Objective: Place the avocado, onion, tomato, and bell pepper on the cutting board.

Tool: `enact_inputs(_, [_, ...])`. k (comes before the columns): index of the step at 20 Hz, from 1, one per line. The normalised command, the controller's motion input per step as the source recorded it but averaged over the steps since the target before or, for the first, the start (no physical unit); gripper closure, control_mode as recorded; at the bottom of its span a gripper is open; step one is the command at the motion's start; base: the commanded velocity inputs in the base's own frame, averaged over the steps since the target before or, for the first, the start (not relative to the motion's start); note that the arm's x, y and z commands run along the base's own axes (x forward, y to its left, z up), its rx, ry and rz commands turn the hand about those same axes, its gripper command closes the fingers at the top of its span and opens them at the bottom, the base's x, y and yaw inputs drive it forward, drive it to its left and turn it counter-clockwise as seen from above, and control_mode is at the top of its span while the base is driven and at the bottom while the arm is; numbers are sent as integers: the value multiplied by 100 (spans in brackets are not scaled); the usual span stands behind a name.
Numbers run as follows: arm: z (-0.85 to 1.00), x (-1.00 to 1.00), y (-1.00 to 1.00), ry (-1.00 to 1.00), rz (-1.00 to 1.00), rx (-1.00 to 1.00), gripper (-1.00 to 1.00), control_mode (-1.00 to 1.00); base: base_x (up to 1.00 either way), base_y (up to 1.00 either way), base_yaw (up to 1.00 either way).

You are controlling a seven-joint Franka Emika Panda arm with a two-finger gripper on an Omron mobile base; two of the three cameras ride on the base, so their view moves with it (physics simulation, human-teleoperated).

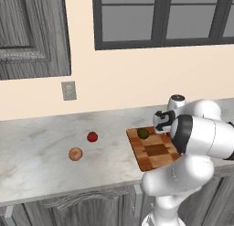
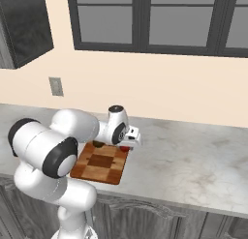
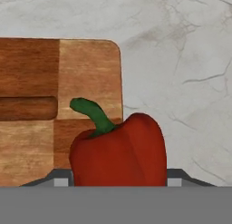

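Note:
A red bell pepper (image 3: 120, 150) with a green stem sits between my finger tips, and my gripper (image 3: 118, 178) is shut on it. It hangs over the right edge of the checkered wooden cutting board (image 3: 86, 69), partly over the marble counter. From the left base view, the dark green avocado (image 1: 143, 133) lies on the cutting board (image 1: 155, 153), close to my hand. On the counter to the left of the board lie the red tomato (image 1: 92, 137) and the tan onion (image 1: 76, 153). In the right base view, the gripper (image 2: 127, 144) hovers at the board's far right corner with the pepper (image 2: 125, 148) under it.
The marble counter (image 2: 193, 160) stretches wide to the right of the board. A wall with a window and an outlet (image 1: 69, 90) rises behind it. My own arm hides the board's right side in the left base view.

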Motion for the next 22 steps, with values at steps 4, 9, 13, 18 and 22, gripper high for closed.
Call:
enact_inputs(4, [0, 0, 29, 0, 0, 0, 100, -100, 0, 0, 0])
enact_inputs(9, [0, 0, 30, 0, 0, 0, 100, -100, 0, 0, 0])
enact_inputs(13, [0, 0, 22, 0, 0, 0, 100, -100, 0, 0, 0])
enact_inputs(18, [-5, 1, 0, 1, 0, 2, 100, -100, 0, 0, 0])
enact_inputs(22, [-15, 5, 3, 5, 0, 0, 100, -100, 0, 0, 0])
